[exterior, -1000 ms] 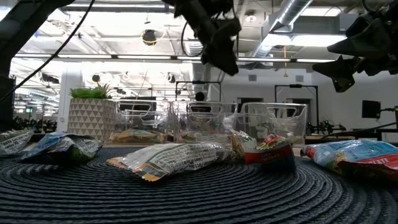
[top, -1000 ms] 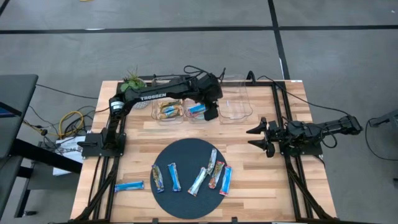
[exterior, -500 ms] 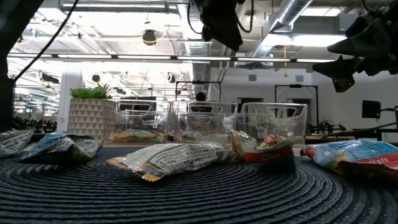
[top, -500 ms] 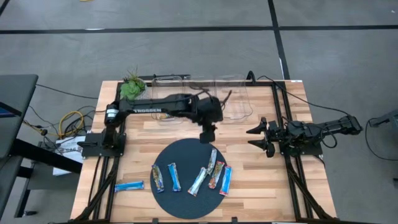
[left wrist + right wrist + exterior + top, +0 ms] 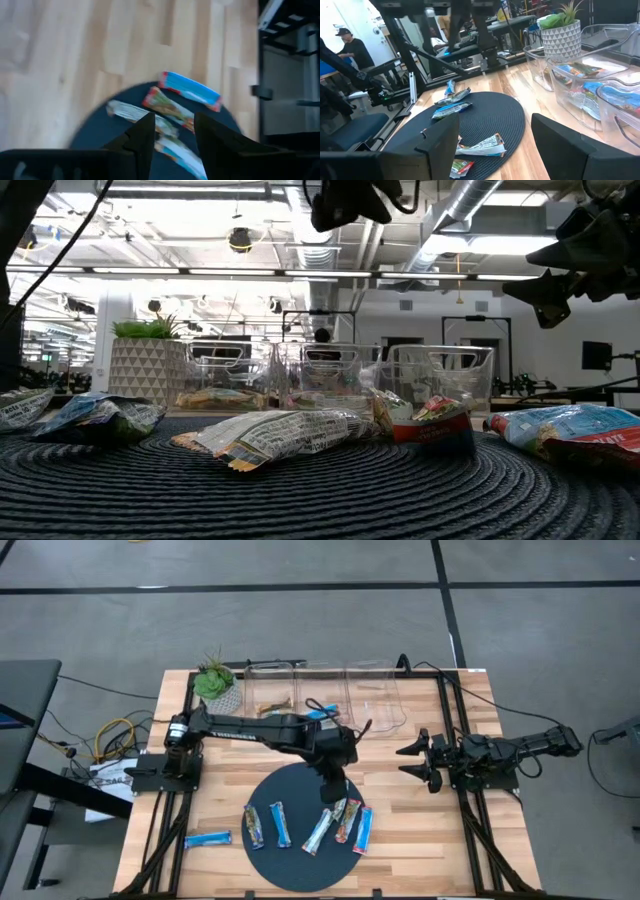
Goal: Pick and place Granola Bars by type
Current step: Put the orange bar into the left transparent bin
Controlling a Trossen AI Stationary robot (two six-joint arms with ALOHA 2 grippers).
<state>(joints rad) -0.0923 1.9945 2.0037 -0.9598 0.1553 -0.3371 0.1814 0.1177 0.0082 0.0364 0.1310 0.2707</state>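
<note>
Left tool [image 5: 333, 786], fingers apart and empty, hangs above the round dark woven mat [image 5: 300, 780], wrapped granola bars [image 5: 342, 822] just ahead; it should descend straight, straddling one bar across its width; right tool [image 5: 414, 762] waits released aside.

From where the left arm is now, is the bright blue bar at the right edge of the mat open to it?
Probably yes. The left end effector hangs open and empty over the mat, well above and off to one side of the blue bar. Nothing lies on top of it, though a multicoloured bar sits close alongside.
</note>
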